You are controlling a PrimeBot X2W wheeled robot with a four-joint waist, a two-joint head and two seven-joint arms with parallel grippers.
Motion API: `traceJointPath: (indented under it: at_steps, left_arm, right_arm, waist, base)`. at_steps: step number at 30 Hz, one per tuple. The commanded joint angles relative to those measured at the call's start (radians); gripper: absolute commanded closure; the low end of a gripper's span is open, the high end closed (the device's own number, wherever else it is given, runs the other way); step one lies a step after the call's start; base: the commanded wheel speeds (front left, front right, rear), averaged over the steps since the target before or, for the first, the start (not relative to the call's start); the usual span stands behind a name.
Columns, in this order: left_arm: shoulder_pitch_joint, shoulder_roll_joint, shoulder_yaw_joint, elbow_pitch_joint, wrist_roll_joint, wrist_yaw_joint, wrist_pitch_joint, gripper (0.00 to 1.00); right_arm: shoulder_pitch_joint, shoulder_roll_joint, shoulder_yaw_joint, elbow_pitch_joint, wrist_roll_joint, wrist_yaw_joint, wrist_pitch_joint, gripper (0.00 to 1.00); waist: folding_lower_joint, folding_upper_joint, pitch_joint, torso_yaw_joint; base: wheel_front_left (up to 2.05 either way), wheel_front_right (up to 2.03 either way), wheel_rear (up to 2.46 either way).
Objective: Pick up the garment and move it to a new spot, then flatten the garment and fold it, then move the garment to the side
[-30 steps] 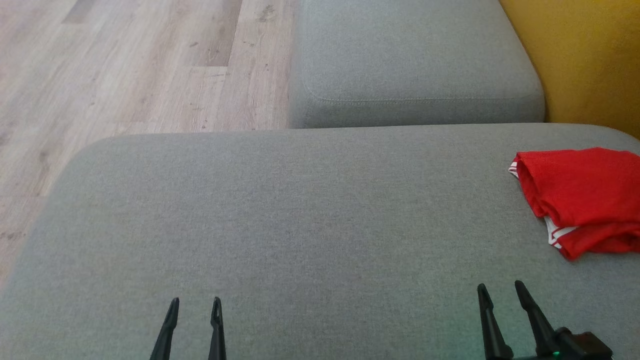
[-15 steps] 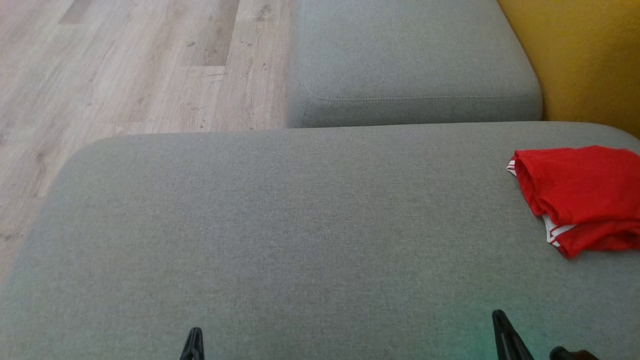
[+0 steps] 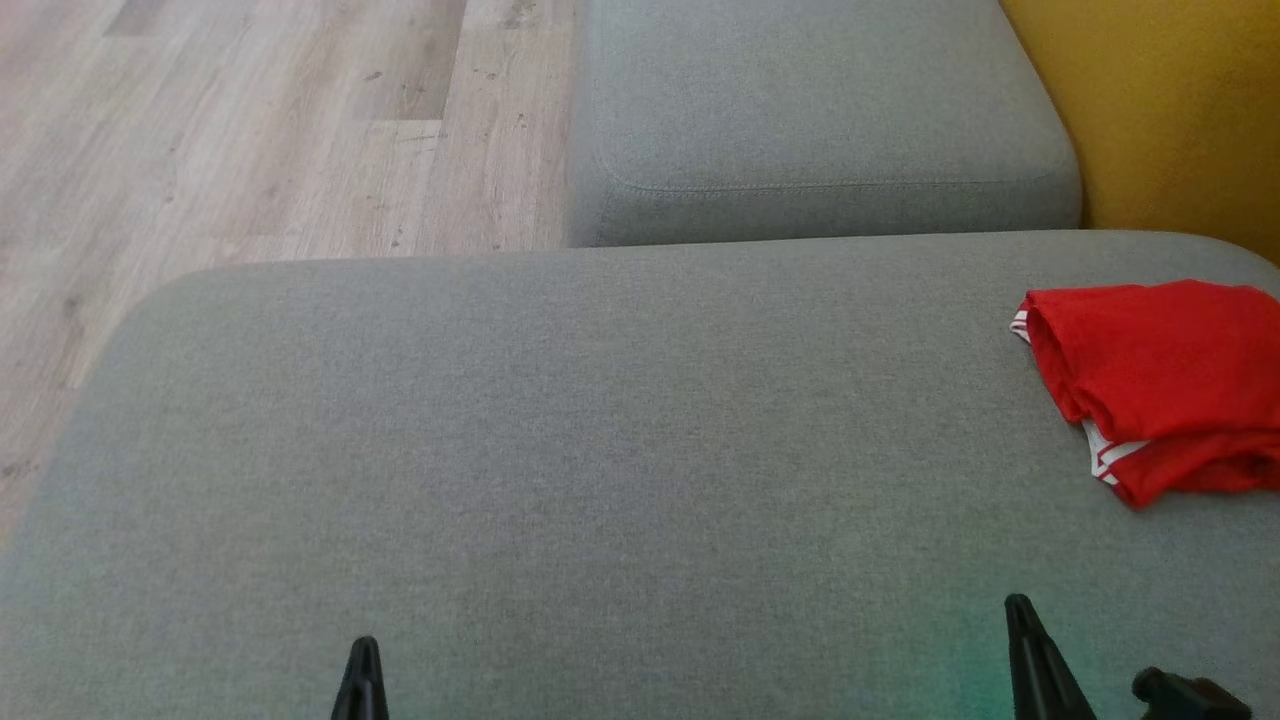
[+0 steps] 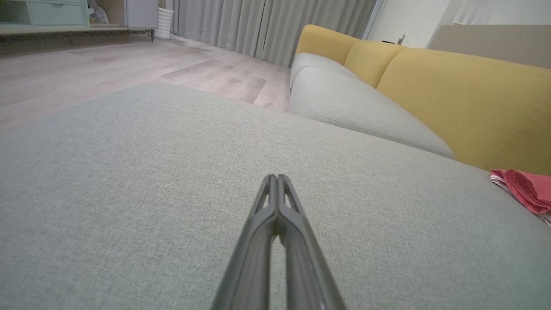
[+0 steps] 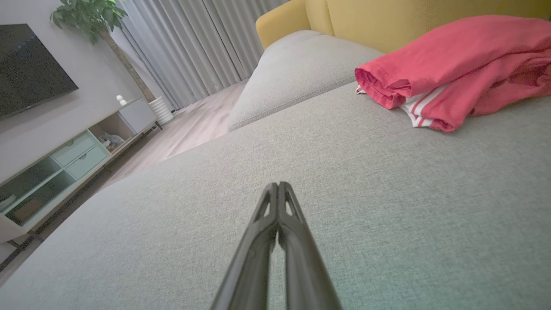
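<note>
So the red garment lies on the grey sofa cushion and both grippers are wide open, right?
No: the left gripper and right gripper are shut, as the wrist views show. The red garment does lie on the grey sofa cushion.

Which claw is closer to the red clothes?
The right claw, at the head view's lower right, on the same side as the red garment. The left claw sits far across the grey cushion.

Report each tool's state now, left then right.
Left tool: closed, holding nothing.
Right tool: closed, holding nothing; the red garment lies apart from it on the couch.
</note>
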Motion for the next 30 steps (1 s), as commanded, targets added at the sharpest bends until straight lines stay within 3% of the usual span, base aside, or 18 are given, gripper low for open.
traceJointPath:
  at_steps: [1,30]
  left_arm:
    - [-0.046,0.011,0.02,-0.026,-0.04,-0.008,0.007,1.0]
    - [-0.137,0.021,0.074,-0.002,-0.391,-0.054,0.078,1.0]
  right_arm:
    - [-0.048,-0.013,-0.005,-0.028,0.039,0.0,0.006,1.0]
    - [-0.135,-0.022,-0.039,-0.018,0.371,0.0,0.078,1.0]
  waist:
    - [0.0,0.0,0.002,-0.001]
    - [0.0,0.0,0.033,-0.018]
  base:
    - [0.0,0.0,0.0]
    - [0.0,0.0,0.0]
